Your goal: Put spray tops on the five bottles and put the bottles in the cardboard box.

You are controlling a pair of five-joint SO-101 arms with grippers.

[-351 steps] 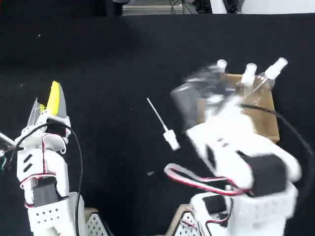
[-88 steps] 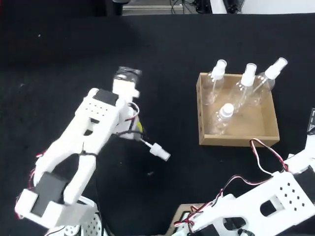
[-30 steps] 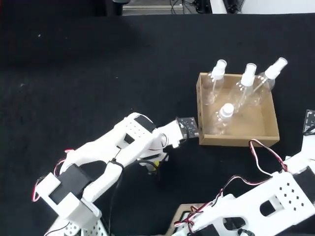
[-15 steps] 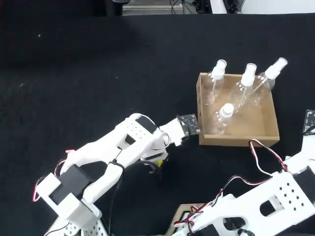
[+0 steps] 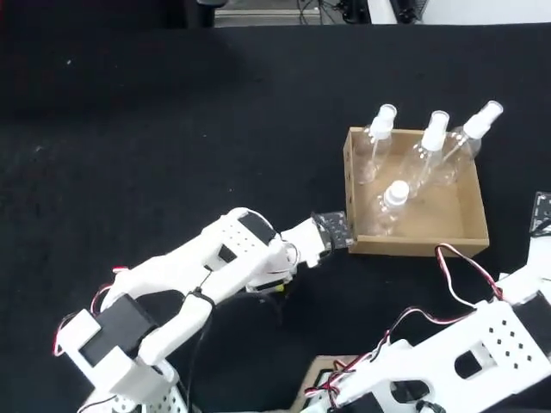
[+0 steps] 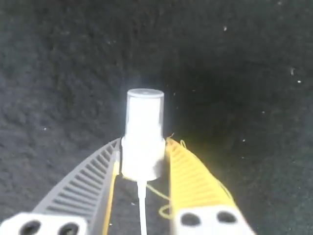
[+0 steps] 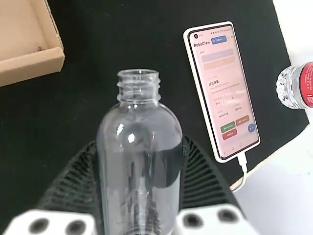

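Note:
My left gripper [image 6: 142, 159], one finger grey and one yellow, is shut on a white spray top [image 6: 145, 129] whose thin tube runs back between the fingers. Black mat lies under it. In the high view the left arm [image 5: 228, 258] stretches toward the front left corner of the cardboard box [image 5: 413, 246]. Several clear bottles with spray tops stand in the box, one of them [image 5: 392, 202] near the front. My right gripper [image 7: 141, 147], with black fingers, is shut on a clear bottle [image 7: 139, 161] with an uncapped neck, off to the right of the box [image 7: 29, 44].
A phone [image 7: 222, 88] with a lit screen lies on the mat near its right edge, cable attached. A water bottle [image 7: 296, 85] sits on the white surface beyond. The right arm's body [image 5: 482, 344] fills the front right corner.
The left arm reached right to the spray top on the mat and has just closed on it; in the last second it edged slightly further. The right arm swung away from the box to the right.

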